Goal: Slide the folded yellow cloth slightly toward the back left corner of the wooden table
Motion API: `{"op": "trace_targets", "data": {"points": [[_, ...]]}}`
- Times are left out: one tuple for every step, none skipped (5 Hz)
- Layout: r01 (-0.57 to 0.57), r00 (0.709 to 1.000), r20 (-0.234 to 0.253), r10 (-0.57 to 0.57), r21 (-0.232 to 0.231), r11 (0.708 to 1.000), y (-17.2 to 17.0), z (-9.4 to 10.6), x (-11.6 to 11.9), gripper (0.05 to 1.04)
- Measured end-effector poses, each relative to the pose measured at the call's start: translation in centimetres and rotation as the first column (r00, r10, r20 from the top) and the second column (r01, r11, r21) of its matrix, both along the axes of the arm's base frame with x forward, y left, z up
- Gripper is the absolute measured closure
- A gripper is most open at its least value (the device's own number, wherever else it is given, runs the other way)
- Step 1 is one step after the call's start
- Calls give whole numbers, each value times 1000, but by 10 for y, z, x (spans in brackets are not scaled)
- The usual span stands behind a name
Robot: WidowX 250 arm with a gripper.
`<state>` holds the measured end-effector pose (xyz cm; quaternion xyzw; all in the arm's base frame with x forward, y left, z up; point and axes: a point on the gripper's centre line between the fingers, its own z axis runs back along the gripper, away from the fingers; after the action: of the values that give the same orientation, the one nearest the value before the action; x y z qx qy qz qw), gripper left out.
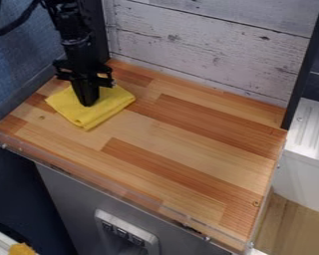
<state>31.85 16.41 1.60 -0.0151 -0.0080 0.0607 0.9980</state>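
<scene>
Gripper (88, 104) at folded yellow cloth (109, 107)

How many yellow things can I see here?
2: a folded cloth on the left of the wooden counter, under the gripper, and a yellow-orange item at bottom left, partly cut off. Others may be hidden.

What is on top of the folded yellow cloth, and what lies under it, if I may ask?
The black gripper is at or just above the top of the yellow cloth. Around it the wooden counter shows; whatever the cloth covers cannot be seen.
</scene>
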Motion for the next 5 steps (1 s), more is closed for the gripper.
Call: {"op": "trace_targets", "data": {"points": [[42,999,-23,-42,-6,999,3,5,-2,833],[61,998,-32,-61,8,998,1,27,5,586],[97,995,-18,-97,34,995,-25,54,24,315],[120,992,-37,-119,38,992,-53,67,35,101],[127,992,-24,-125,52,991,-79,86,50,89]]}}
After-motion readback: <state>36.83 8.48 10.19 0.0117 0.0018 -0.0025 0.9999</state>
